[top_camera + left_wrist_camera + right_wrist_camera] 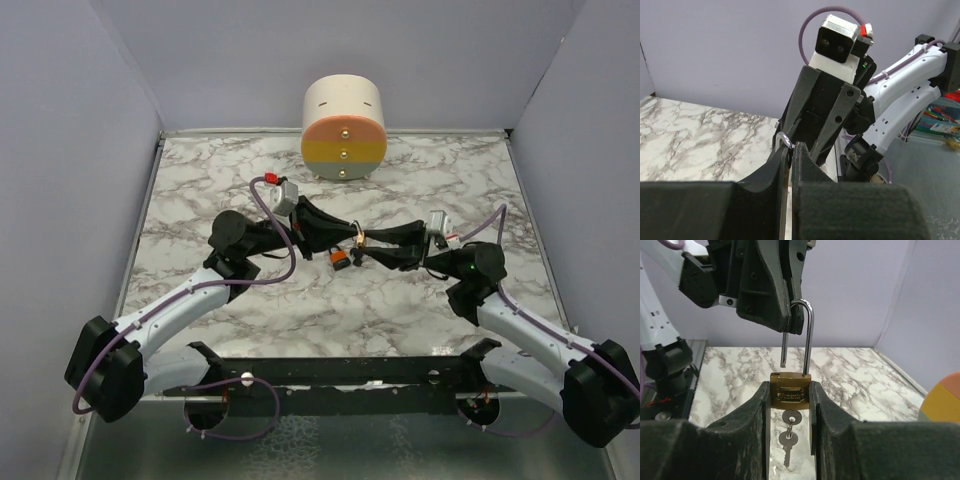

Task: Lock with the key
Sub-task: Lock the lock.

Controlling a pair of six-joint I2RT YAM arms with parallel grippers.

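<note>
A small brass padlock (790, 386) hangs in the air between my two grippers. My right gripper (790, 395) is shut on its body from both sides. My left gripper (790, 325) is shut on the top of its silver shackle (809, 340), which stands open with one leg out of the body. The shackle's bend also shows at the left gripper's (790, 148) tips in the left wrist view (783, 137). A silver key (791, 417) sits in the keyhole, with a second one (788, 442) hanging from it. No black-headed key shows on this padlock. From above, both grippers meet at mid-table (362, 239).
An orange padlock (340, 259) with black parts lies on the marble table (420, 310) just below the joined grippers. A cream cylinder with orange and yellow bands (343, 128) stands at the back centre. Pale lavender walls enclose the table on three sides.
</note>
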